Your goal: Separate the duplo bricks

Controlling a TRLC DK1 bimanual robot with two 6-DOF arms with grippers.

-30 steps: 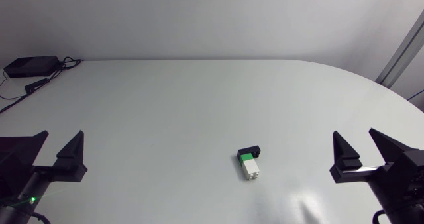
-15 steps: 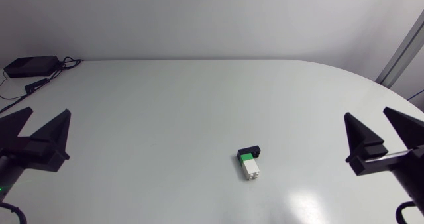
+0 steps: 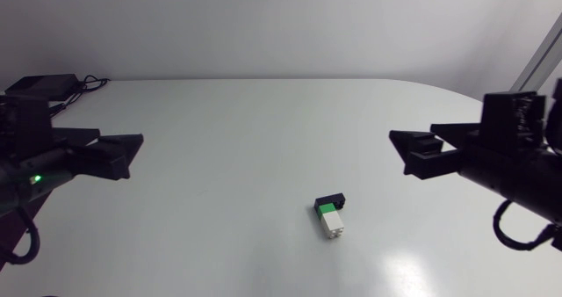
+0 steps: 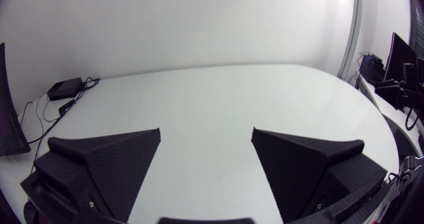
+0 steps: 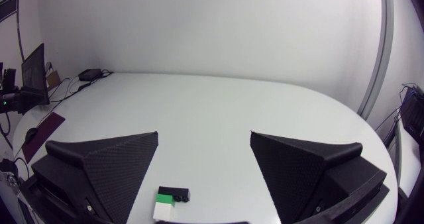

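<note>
A short stack of duplo bricks (image 3: 330, 218) lies on its side on the white table (image 3: 263, 130), right of the middle and toward the front. It has a black brick (image 3: 331, 199) at the far end, then a green one (image 3: 328, 209), then a white one (image 3: 333, 227), all still joined. My left gripper (image 3: 133, 155) hangs open over the left side, far from the stack. My right gripper (image 3: 399, 151) is open over the right side, beyond and to the right of the stack. In the right wrist view the stack (image 5: 170, 201) lies below the open gripper (image 5: 204, 135), nearer one finger (image 5: 106, 164). The left wrist view shows its open gripper (image 4: 206, 131) over bare table.
A small black box with cables (image 3: 39, 86) sits at the table's back left corner; it also shows in the left wrist view (image 4: 64, 88). The table's rounded edge curves along the right side.
Both arms have risen from the front corners and swung inward over the table, so their fingers now point toward the middle. The brick stack has not moved.
</note>
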